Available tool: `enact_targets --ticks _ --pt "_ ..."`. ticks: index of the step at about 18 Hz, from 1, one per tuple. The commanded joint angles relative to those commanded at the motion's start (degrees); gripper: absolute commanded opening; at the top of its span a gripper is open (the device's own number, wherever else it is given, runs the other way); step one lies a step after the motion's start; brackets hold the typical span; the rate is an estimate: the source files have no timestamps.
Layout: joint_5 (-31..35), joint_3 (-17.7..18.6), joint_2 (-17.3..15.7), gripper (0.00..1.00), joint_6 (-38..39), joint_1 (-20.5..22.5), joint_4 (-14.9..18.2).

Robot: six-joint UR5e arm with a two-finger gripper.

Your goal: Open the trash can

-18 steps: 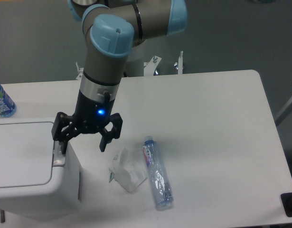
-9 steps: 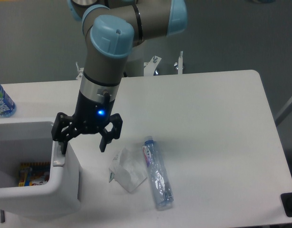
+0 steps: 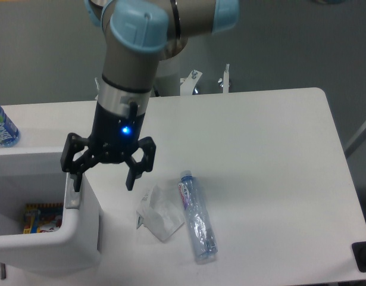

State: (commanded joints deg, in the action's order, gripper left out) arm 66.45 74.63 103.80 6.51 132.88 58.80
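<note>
At the far left edge of the worktop [image 3: 272,137] stands a small water bottle [image 3: 2,126] with a blue label, just behind the trash can [image 3: 49,238]. That big white bin fills the lower left corner and is open: a second ago its flat lid lay shut across the top, half a second ago the lid was already gone from view, and now the hollow inside shows, with a colourful packet [image 3: 41,218] lying at the bottom. Over the bin's right rim, by the grey button strip [image 3: 72,193], hangs the hand [image 3: 105,177], fingers spread wide apart and gripping nothing; its left finger points down at the strip, though contact cannot be made out. Compared with the earlier frames the hand and wrist sit a little higher. To the right, on the worktop, a crumpled clear wrapper [image 3: 159,211] lies beside a flattened plastic bottle [image 3: 197,217], both unmoved.
</note>
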Motion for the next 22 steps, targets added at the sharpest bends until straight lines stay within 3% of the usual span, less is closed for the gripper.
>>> enact_targets --ticks 5,9,14,18,22 --pt "0.2 -3.0 -0.2 1.0 -3.1 5.2 0.0" --pt "3.9 -2.9 -1.1 1.0 -4.9 8.1 -0.4" --pt "23.2 0.2 -1.7 1.0 -19.5 7.9 0.8" --pt "26.5 2.1 -1.8 1.0 -30.5 8.5 1.1" --pt "28.4 2.6 -2.4 1.0 -38.7 10.0 5.1"
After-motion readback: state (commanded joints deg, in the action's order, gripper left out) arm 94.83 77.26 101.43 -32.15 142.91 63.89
